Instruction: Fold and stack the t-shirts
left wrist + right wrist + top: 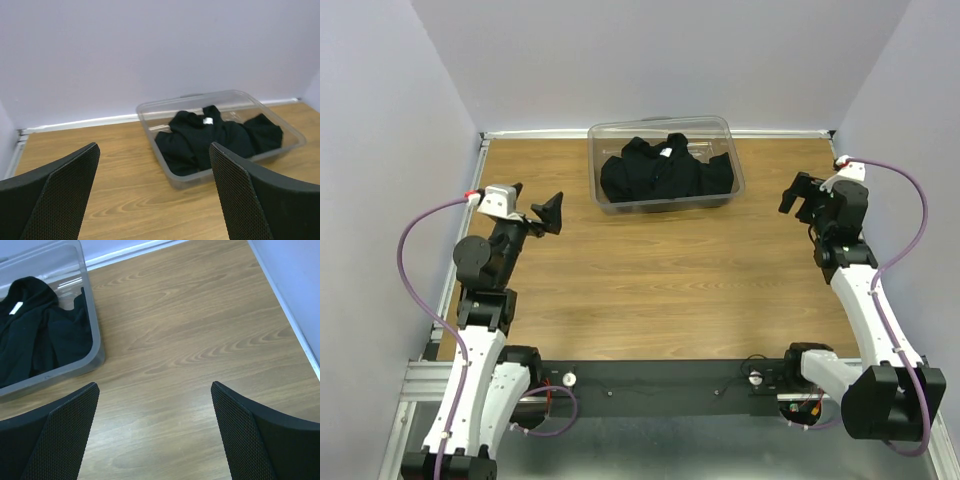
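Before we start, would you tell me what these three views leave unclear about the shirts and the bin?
- Number of t-shirts: every view; they lie in one crumpled black heap, folds hiding their edges.
- The clear bin, its left part: right wrist view; cut off by the picture's left edge.
- Writing on the white neck tag: every view; too small.
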{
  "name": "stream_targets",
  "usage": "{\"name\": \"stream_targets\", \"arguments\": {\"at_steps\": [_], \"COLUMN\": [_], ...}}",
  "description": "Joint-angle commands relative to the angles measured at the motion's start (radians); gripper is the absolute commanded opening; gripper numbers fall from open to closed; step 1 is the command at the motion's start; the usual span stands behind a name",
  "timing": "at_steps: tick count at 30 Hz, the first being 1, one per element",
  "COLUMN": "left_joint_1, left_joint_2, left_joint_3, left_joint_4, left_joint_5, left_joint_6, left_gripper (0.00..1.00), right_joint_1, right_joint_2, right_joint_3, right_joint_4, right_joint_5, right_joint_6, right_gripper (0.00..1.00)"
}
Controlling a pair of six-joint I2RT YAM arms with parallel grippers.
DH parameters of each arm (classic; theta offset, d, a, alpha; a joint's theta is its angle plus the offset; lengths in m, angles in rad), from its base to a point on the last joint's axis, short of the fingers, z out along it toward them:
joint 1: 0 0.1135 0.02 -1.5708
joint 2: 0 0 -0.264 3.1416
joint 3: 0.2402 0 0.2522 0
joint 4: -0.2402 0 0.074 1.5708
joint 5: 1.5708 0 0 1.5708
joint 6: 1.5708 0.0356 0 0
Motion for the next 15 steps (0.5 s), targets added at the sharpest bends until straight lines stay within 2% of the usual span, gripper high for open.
{"name": "stream_targets", "arguments": {"at_steps": [1,2,4,5,6,9,10,12,14,15], "left_joint_1": [-0.007,-0.012,-0.045,-0.065,-0.114,-0.205,-0.247,-0.271,-0.294,-0.305], "left_joint_2": [0.055,0.078,0.178,0.214,0.287,0.423,0.526,0.683,0.789,0.893], "left_joint_3": [0.014,0.034,0.075,0.129,0.16,0.328,0.377,0.512,0.642,0.687], "left_joint_4": [0.068,0.088,0.076,0.061,0.049,-0.046,-0.077,-0.149,-0.198,-0.217], "left_joint_5": [0.191,0.211,0.227,0.233,0.209,0.118,0.103,0.066,0.05,0.035], "left_joint_6": [-0.029,-0.035,-0.055,-0.053,-0.049,0.008,0.02,0.024,0.001,-0.007], "left_gripper": [0.98,0.98,0.98,0.98,0.98,0.98,0.98,0.96,0.93,0.9], "right_joint_1": [-0.004,-0.005,-0.004,-0.004,-0.004,-0.004,-0.004,-0.004,-0.004,-0.004], "right_joint_2": [-0.051,-0.063,-0.106,-0.12,-0.129,-0.111,-0.095,-0.063,-0.037,-0.034], "right_joint_3": [0.033,0.031,0.011,-0.024,-0.036,-0.065,-0.061,-0.027,-0.018,-0.015], "right_joint_4": [0.017,0.015,0.01,0.01,-0.003,-0.015,-0.041,-0.095,-0.114,-0.118], "right_joint_5": [-0.058,-0.189,-0.371,-0.59,-0.656,-0.699,-0.708,-0.672,-0.694,-0.698], "right_joint_6": [-0.026,-0.065,-0.246,-0.318,-0.421,-0.394,-0.414,-0.408,-0.402,-0.39], "right_gripper": [1.0,1.0,1.0,1.0,1.0,1.0,1.0,1.0,1.0,1.0]}}
